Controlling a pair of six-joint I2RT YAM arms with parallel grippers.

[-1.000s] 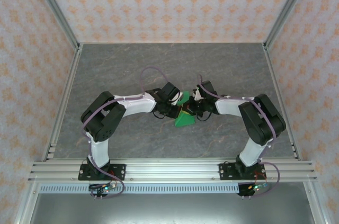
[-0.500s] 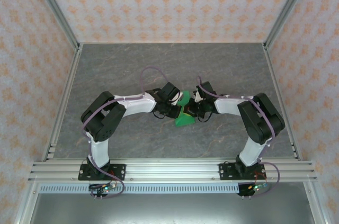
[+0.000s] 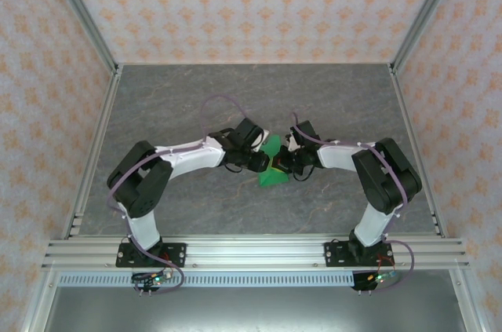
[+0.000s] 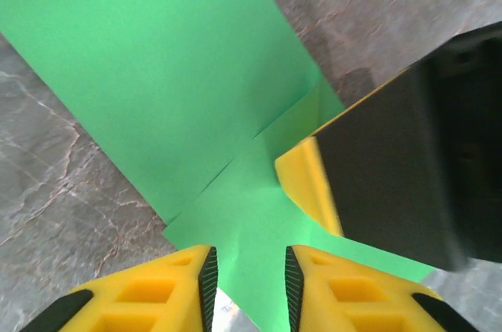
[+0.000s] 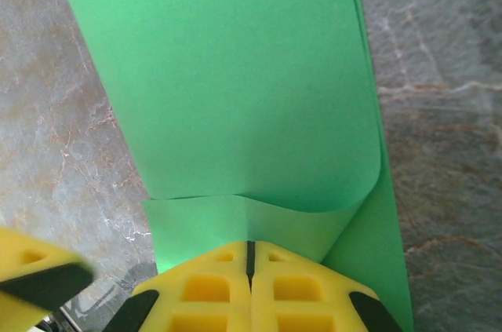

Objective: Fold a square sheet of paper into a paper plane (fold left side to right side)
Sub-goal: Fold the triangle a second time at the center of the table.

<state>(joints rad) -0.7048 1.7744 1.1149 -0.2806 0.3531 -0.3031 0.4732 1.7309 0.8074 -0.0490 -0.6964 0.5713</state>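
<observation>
The left gripper (image 3: 264, 162) (image 4: 247, 279) hovers with its yellow fingers (image 4: 169, 289) a little apart, a strip of paper and a sliver of table showing through the gap; nothing is pinched between them. Facing it from the right, the right gripper (image 3: 281, 162) (image 5: 251, 252) has its yellow fingers (image 5: 216, 285) pressed tightly together, tips against the paper; whether a layer is caught between them cannot be told. One of its fingers (image 4: 307, 183) touches down on the sheet just beyond the left gripper's tips. Between the two tools lies the thin bright green sheet of paper (image 3: 271, 178) (image 4: 157, 73) (image 5: 235, 73), folded into overlapping layers. Its upper layer bows up in a soft curl ahead of the right gripper rather than lying flat. The paper sits around the middle of the grey marbled tabletop (image 3: 196, 96) (image 4: 47, 191) (image 5: 439, 112), with both white-and-black arms bent inward toward it from the near edge.
</observation>
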